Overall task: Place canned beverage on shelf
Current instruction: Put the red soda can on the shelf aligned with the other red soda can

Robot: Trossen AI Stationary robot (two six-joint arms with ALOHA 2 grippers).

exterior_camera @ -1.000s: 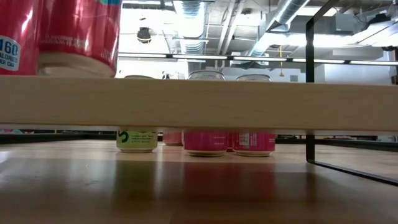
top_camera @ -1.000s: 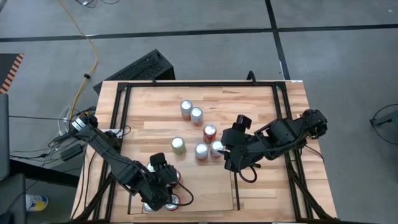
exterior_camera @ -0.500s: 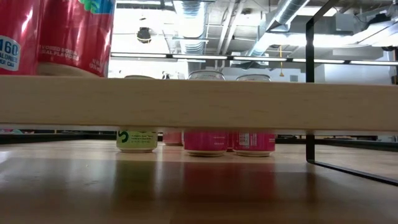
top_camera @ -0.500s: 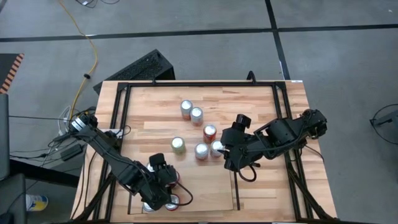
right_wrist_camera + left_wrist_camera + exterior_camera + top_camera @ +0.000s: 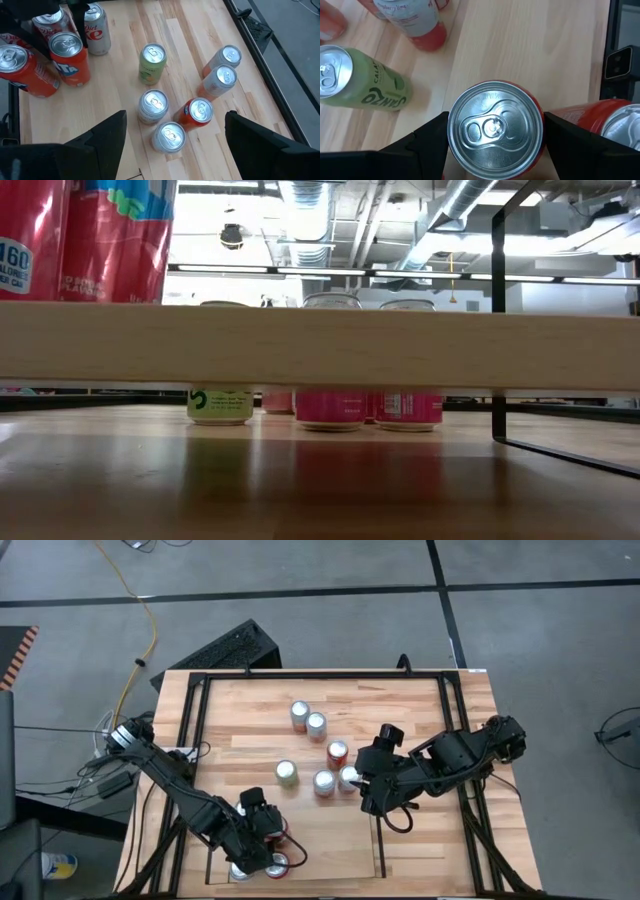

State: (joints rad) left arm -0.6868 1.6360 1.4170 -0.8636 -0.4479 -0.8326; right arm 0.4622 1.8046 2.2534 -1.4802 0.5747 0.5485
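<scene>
**Left arm has a red can at the near edge of the desk**

Right at the near edge, the left end effector [image 5: 495, 145] has its two dark fingers [image 5: 427, 137] pressed against either side of a red can [image 5: 495, 131], silver top up, pull tab plain to see from the wrist. It is clamped on that can, no doubt about it. From above, the left end effector [image 5: 252, 840] sits over the shelf [image 5: 330, 875], the light plank bay at the near side of the desk [image 5: 250, 700], with a couple of can tops showing just beside it. Another red can [image 5: 615, 117] stands close by on one side of the held one, the two not quite touching as far as I can see.

From table height, the shelf plank [image 5: 320, 345] runs straight across, and two red cans [image 5: 115, 240] rise above it at the left.

Moving out, the loose group in the middle of the desk: a green can [image 5: 286, 773] on its own, then silver tops and an orange-red can [image 5: 338, 752] bunched together. The right end effector [image 5: 366, 785] hangs just beside that bunch, and its fingers [image 5: 107, 132] stand spread wide apart with nothing between them.

Farthest off, a pair of cans [image 5: 307, 718] stands touching, towards the back of the desk.
</scene>
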